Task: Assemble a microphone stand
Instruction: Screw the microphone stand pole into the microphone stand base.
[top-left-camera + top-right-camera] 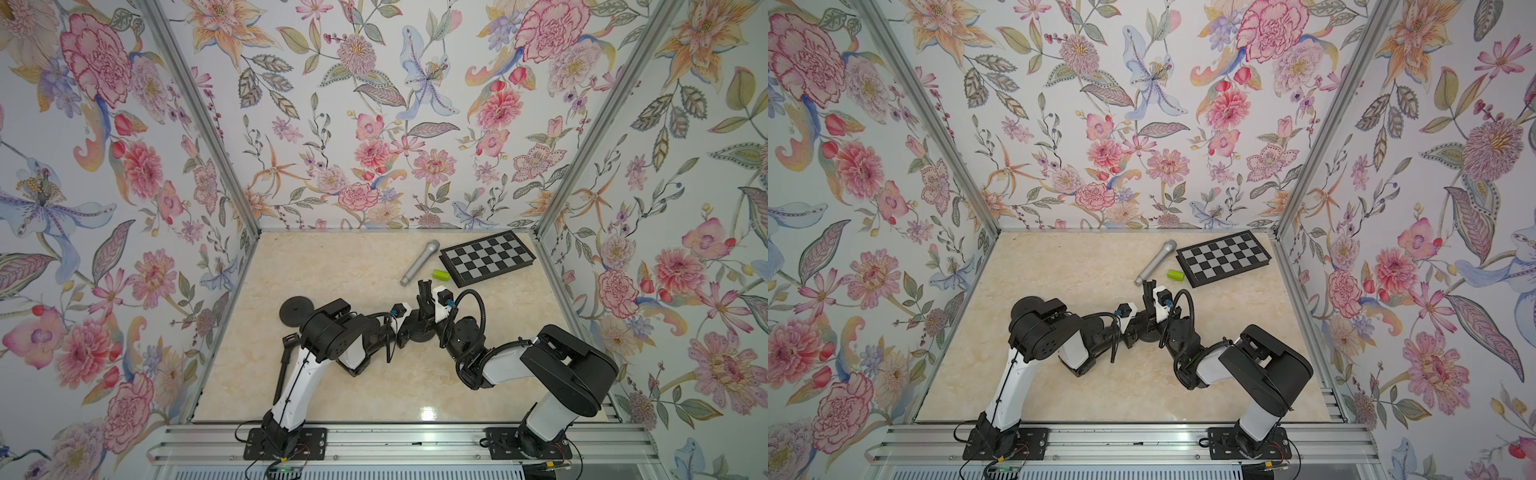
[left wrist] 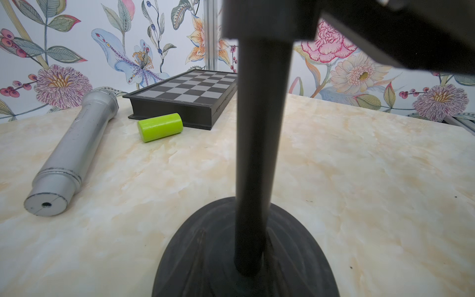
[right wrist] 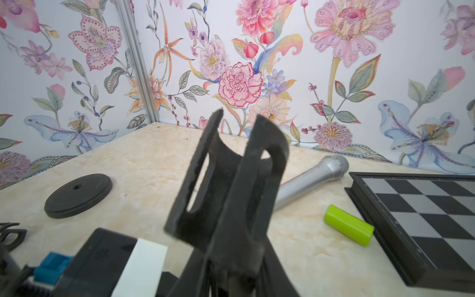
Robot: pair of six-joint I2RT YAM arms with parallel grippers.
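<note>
Well, black pole (image 2: 259, 141) in round base (image 2: 200, 262)

Nothing here for you to read: the microphone (image 2: 77, 144), the chessboard (image 2: 190, 87) and the green cylinder (image 2: 160, 126) show no legible lettering, number or brand.

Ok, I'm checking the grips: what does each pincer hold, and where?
Left pincer: the stand pole, low on its shaft. Right pincer: the microphone clip, by its lower end.
</note>
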